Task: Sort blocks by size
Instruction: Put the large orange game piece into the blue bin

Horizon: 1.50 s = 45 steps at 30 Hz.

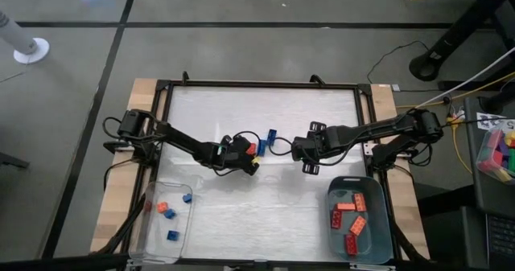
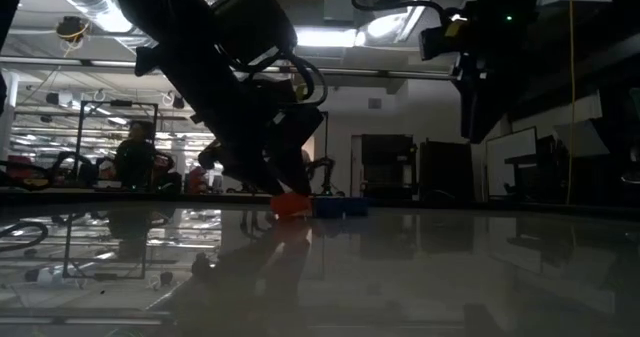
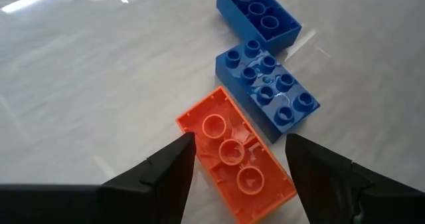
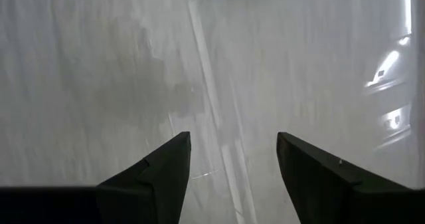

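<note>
Picking up one of the last loose blocks, by the look of it. Hovering over the orange block (image 3: 236, 154) with the left gripper (image 3: 239, 161), jaws standing apart on either side of it and not yet closing; lying upside down with its hollow side up, this long block, near the middle of the table (image 1: 265, 207). Touching it along one side, a blue block (image 3: 267, 84) with studs up, and just beyond that a second blue block (image 3: 257, 11), also hollow side up.

Waiting near the middle of the table with the right gripper (image 4: 232, 164), jaws apart and holding nothing, only bare surface in front.

Already sorted, it seems: small orange and blue blocks in the clear tray (image 1: 145, 231) on the left side, long red and orange ones in the grey bin (image 1: 382, 235) on the right side.

Next, probably: lowering the fingers around the orange block, closing on its long sides without pushing the blue neighbour, then lifting. Being a long piece, likely belonging in the grey bin, so possibly needing a reach across or a handover to the right arm.
</note>
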{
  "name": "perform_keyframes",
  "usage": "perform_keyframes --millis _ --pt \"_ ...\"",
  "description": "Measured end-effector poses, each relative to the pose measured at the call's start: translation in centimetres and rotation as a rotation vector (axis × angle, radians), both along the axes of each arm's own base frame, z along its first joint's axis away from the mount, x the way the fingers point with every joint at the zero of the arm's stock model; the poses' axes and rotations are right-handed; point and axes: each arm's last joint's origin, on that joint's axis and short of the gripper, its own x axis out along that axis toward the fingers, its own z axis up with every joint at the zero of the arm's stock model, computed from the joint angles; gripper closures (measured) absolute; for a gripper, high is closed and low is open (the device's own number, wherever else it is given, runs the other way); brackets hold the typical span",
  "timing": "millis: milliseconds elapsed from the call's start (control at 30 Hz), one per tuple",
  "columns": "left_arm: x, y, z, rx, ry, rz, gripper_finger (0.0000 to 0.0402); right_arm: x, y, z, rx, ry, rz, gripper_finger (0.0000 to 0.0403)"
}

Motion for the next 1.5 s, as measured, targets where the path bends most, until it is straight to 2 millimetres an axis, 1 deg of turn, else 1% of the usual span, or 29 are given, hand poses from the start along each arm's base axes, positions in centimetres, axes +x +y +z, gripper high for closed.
perform_keyframes --millis 133,533,667,833,1233,1500 --pt "0.1 0.0 0.2 0.015 0.005 -0.026 0.0178 0.0 0.0 0.0 0.001 -0.004 0.000 0.0182" --pt "1.6 -0.2 2.0 0.034 -0.030 -0.060 0.0178 0.2 0.0 0.0 0.003 -0.023 0.001 0.0182" --pt "1.3 -0.2 1.8 0.036 0.003 -0.055 0.0178 0.2 0.0 0.0 0.003 -0.023 0.001 0.0182" --pt "0.6 -0.1 1.3 -0.001 0.057 0.005 0.0178 0.2 0.0 0.0 0.003 -0.023 0.001 0.0182" --pt "0.5 -0.1 1.2 -0.034 0.033 0.044 0.0178 0.3 0.0 0.0 0.003 -0.026 0.001 0.0182" --pt "0.5 -1.0 1.0 -0.062 0.013 0.054 0.0178 0.3 0.0 0.0 0.003 -0.026 0.001 0.0182"
